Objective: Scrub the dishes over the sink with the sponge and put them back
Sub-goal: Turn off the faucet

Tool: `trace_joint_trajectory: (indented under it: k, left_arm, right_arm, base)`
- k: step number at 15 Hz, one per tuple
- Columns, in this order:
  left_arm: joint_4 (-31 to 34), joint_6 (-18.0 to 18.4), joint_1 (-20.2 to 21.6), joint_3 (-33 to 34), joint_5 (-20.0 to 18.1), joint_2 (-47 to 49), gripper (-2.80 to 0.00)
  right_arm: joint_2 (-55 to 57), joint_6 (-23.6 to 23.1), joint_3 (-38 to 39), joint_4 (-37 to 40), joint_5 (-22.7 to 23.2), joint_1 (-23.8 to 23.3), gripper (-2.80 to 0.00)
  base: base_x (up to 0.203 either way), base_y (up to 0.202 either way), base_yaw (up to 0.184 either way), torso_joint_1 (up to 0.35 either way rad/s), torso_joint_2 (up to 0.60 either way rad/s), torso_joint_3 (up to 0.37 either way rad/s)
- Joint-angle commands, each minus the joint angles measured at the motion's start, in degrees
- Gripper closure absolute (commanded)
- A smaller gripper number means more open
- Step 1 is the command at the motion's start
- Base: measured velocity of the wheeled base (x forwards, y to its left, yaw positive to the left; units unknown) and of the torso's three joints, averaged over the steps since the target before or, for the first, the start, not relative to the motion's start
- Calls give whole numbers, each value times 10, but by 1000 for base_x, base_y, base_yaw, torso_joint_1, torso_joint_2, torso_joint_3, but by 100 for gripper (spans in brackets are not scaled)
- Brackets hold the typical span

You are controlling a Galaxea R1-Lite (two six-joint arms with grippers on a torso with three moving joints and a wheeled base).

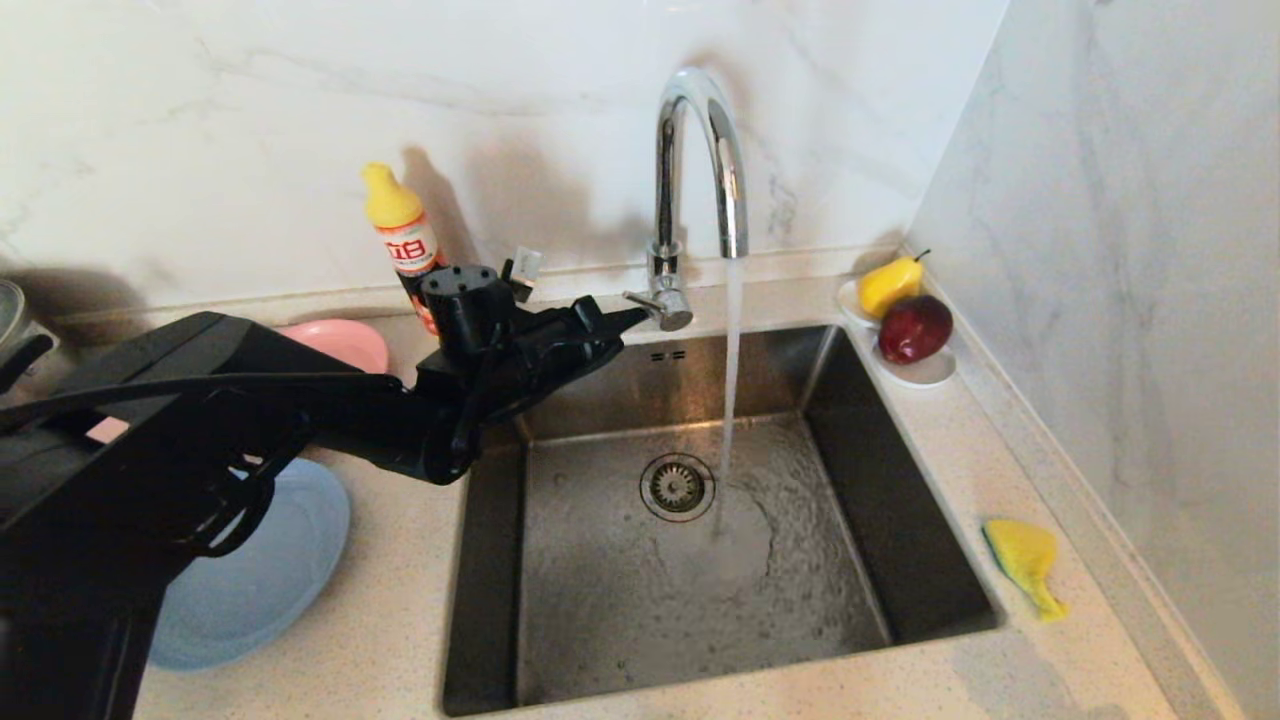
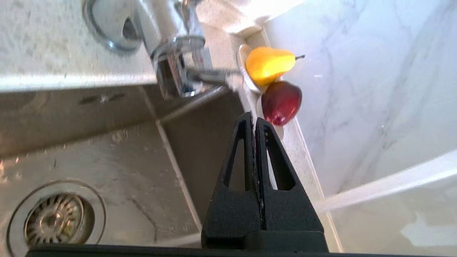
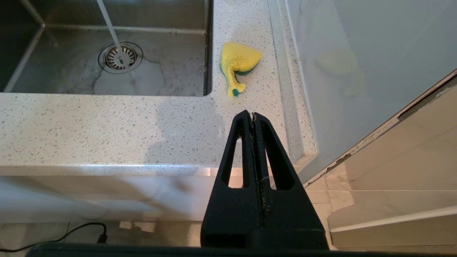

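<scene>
Water runs from the chrome tap [image 1: 690,150] into the steel sink [image 1: 600,620]. My left gripper [image 1: 632,320] reaches over the sink's back left corner, shut and empty, its tips just beside the tap's lever [image 1: 655,300]. In the left wrist view the left gripper [image 2: 255,119] points past the tap base [image 2: 178,67]. On the counter left of the sink lie a light blue plate [image 1: 270,580] and a pink dish [image 1: 345,340], both partly hidden by my arm. The yellow sponge [image 1: 1025,560] [image 3: 237,62] lies crumpled right of the sink. My right gripper [image 3: 251,115] hangs shut and empty before the counter's front edge.
A yellow-capped soap bottle [image 1: 405,240] stands behind my left wrist. A yellow pear [image 1: 890,283] and a dark red fruit [image 1: 915,328] rest on two white saucers [image 1: 925,372] at the back right corner. A marble wall [image 1: 1120,300] closes the right side.
</scene>
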Motion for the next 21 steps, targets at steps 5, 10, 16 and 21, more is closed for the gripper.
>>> trace_joint_trajectory:
  k: [5,10,16,21]
  left_arm:
    - [0,-29,3,-46,5,12,0]
    - [11,-32,5,-57,8,19,0]
    - [28,-33,7,-91,26,42,0]
    - [41,-33,15,-113,35,50,0]
  right_arm:
    - [1,0,0,0,0,0,0]
    - [0,0,0,0,0,0,0]
    - [0,0,0,1,0,0,0]
    - [1,0,0,1,0,0,0]
  base:
    - [0,0,0,0,0,0]
    - [0,0,0,0,0,0]
    - [0,0,0,0,0,0]
    - [0,0,0,0,0,0]
